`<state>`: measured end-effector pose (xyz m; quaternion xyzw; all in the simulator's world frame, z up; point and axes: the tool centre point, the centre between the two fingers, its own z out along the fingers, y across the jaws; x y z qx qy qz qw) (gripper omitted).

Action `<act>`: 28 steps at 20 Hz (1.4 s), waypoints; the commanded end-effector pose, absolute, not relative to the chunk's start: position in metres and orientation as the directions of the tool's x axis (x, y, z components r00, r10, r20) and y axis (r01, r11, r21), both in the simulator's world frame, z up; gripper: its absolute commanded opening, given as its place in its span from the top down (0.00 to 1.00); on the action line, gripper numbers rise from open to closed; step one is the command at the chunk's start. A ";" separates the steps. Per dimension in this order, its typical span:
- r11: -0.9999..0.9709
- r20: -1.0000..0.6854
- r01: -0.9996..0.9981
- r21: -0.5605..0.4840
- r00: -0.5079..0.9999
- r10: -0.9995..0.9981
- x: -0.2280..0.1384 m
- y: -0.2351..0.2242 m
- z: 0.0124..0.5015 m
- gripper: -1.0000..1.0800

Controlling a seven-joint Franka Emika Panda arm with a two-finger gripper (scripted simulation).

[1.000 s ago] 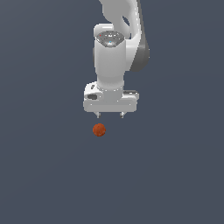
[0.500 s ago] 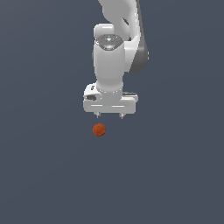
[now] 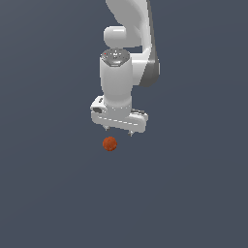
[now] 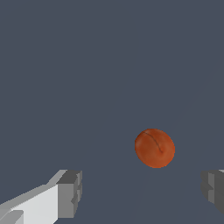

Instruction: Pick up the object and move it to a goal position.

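Ball point(image 3: 110, 144), rust-red and a little mottled, sits alone on the flat dark grey surface point(image 3: 43, 193), just below my gripper point(image 3: 118, 131) in the exterior view and slightly toward that view's left of the midpoint between the fingertips. Nothing touches it. In the wrist view the ball point(image 4: 154, 148) lies ahead of the gap between the two grey pads point(image 4: 70, 194), nearer the right pad than the left one, and not yet between them.

My fingers stand wide apart, with nothing held; the gap looks only about twice the ball's width, so clearance is limited.

I judge this to be the approach, before any grasp. To do it well, I would first shift the hand sideways until the ball sits centred between the pads in the wrist view, and only then descend straight down. A round thing like this will likely roll off if one pad reaches it first, so I want both pads meeting it level with its widest part, closing slowly.

I see no containers anywhere in either view, and no goal marker shows, so I cannot tell where the ball must go.
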<state>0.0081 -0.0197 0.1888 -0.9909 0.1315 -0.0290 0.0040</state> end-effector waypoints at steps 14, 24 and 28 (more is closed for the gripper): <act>-0.732 0.014 -0.681 -0.023 0.732 -0.681 -0.005 -0.046 0.139 0.04; -0.506 0.001 -0.863 -0.010 0.506 -0.863 -0.015 -0.064 0.111 0.04; -0.437 0.000 -0.899 -0.005 0.437 -0.899 -0.018 -0.068 0.104 0.04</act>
